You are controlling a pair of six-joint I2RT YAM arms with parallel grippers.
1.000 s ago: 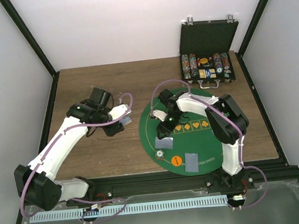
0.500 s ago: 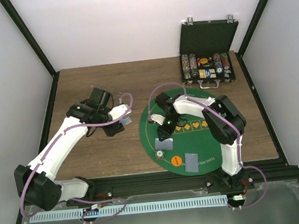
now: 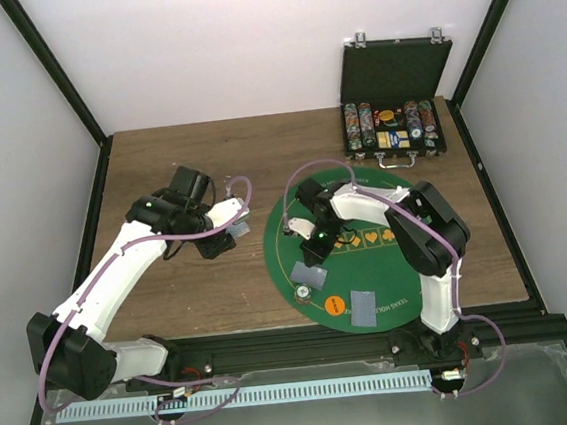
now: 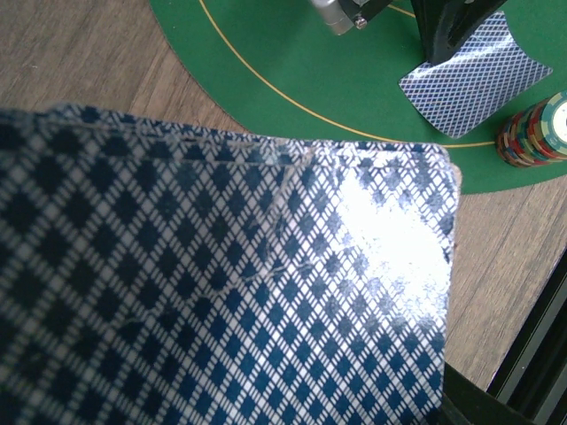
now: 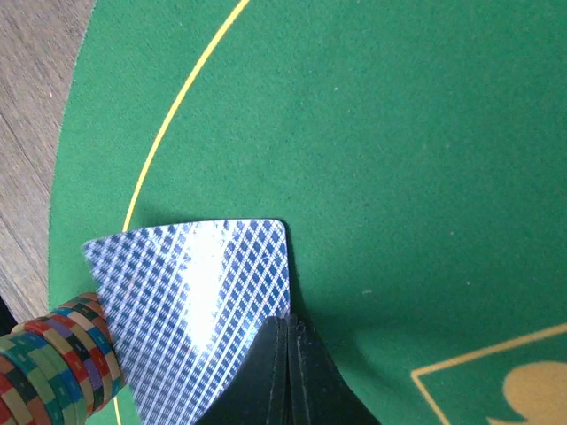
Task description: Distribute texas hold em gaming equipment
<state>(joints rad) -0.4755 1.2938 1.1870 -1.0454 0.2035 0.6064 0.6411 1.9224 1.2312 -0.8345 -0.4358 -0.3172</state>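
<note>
A deck of blue-diamond-backed playing cards (image 4: 230,283) fills the left wrist view. My left gripper (image 3: 233,232) is shut on it above the wood, left of the mat, and its fingers are hidden behind the cards. One card (image 5: 190,283) lies face down on the green felt mat (image 3: 389,263). My right gripper (image 5: 290,320) is shut, its tips at that card's right edge with nothing seen between them. A short stack of striped chips (image 5: 62,363) stands just past the card near the mat's rim. An orange disc (image 3: 333,304) and a second card (image 3: 363,307) lie nearer the front.
The open black case (image 3: 394,126) with rows of chips stands at the back right of the wooden table. Black frame posts rise along both sides. The right arm arches over the middle of the mat.
My right gripper has closed and come down toward the near-left of the mat, onto the edge of the lying card, which has turned slightly. The left arm has stayed still with the deck.
</note>
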